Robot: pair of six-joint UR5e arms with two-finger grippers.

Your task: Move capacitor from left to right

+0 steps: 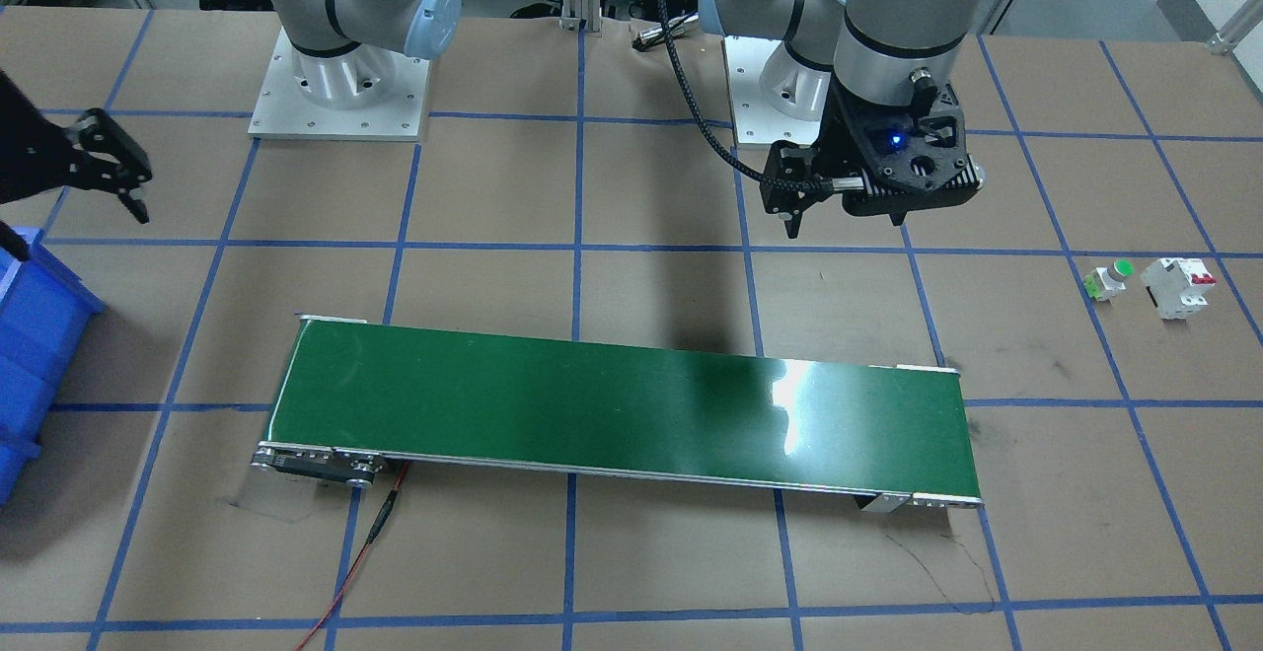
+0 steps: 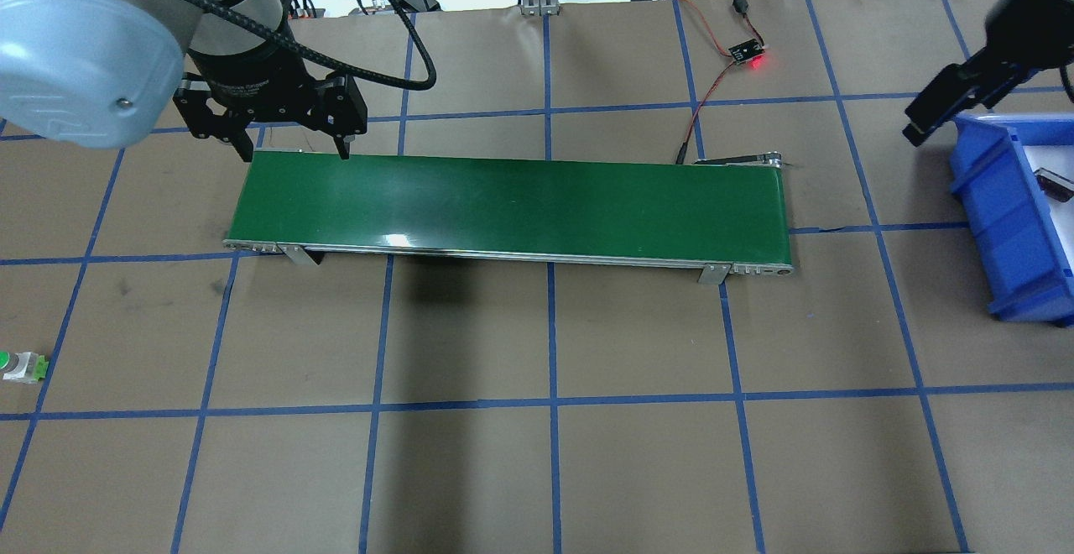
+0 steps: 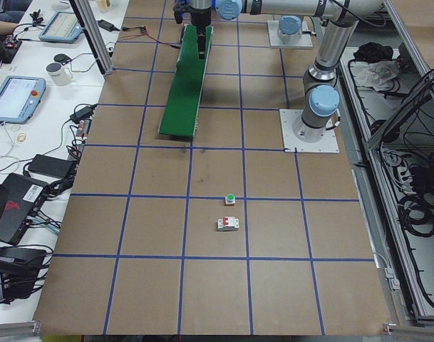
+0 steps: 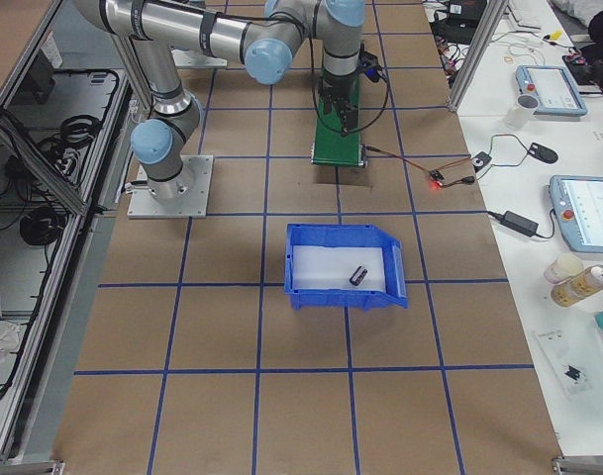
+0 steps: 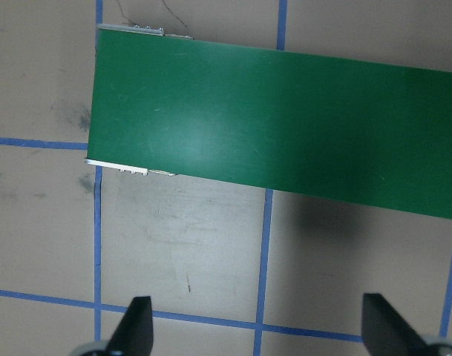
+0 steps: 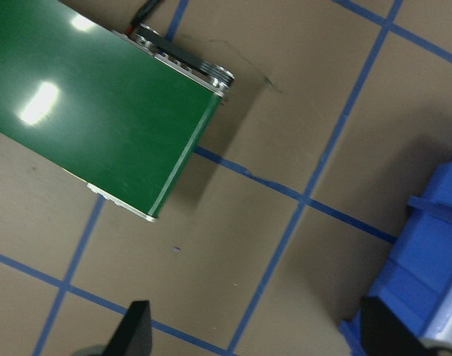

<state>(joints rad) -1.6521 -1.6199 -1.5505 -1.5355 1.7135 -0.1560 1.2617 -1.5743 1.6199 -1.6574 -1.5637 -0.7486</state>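
Observation:
The capacitor (image 4: 359,274), a small dark cylinder, lies on the white floor of the blue bin (image 4: 346,297); the overhead view shows it at the right edge (image 2: 1055,183). My left gripper (image 2: 294,147) is open and empty above the left end of the green conveyor belt (image 2: 503,206). It also shows in the front view (image 1: 844,212) and in its wrist view (image 5: 259,330). My right gripper (image 2: 927,117) is open and empty, hovering beside the bin's near-left corner, between belt and bin. It shows in its wrist view (image 6: 259,334) and in the front view (image 1: 118,187).
A green-capped push button (image 1: 1110,281) and a white circuit breaker (image 1: 1179,286) stand on the table on my far left. A small sensor board with a red light (image 2: 747,54) and its wire lie behind the belt's right end.

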